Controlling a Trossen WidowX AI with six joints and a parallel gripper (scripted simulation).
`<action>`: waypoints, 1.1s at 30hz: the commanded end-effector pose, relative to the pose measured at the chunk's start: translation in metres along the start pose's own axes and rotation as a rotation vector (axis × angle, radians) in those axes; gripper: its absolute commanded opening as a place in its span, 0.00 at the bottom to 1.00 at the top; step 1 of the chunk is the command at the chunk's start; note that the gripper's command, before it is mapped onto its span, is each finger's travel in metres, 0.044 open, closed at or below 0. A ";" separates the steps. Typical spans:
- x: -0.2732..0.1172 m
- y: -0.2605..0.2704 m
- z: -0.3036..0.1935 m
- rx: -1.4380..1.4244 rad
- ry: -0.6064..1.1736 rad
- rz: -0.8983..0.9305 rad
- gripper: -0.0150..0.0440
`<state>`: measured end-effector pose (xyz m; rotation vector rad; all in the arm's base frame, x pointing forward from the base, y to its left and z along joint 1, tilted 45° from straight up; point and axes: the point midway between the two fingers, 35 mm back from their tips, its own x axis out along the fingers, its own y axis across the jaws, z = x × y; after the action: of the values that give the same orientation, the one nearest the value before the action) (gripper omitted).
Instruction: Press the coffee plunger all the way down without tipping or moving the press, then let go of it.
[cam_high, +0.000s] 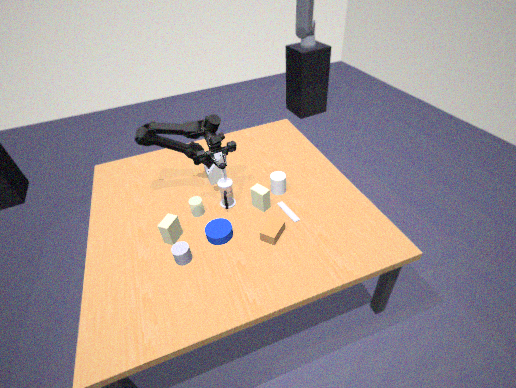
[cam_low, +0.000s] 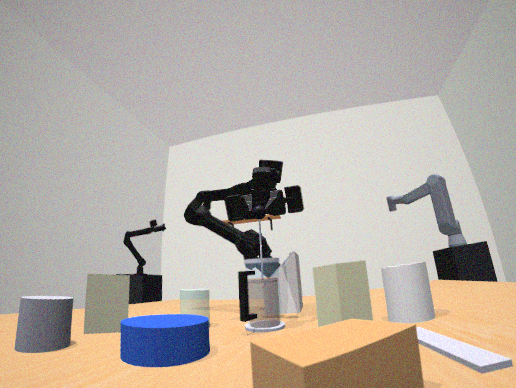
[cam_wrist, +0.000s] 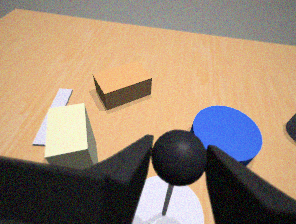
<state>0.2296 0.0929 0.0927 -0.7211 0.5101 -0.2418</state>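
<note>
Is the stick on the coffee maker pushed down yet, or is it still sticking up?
Still up. The thin rod rises high above the press, and the gripper is shut on the black knob at its top.
</note>
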 end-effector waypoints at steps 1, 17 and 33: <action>0.007 0.002 -0.017 -0.018 0.031 0.013 0.45; 0.023 0.004 -0.038 -0.019 0.029 0.014 0.45; 0.041 0.000 -0.055 -0.023 0.017 0.007 0.45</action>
<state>0.2394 0.0598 0.0561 -0.6929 0.4893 -0.2303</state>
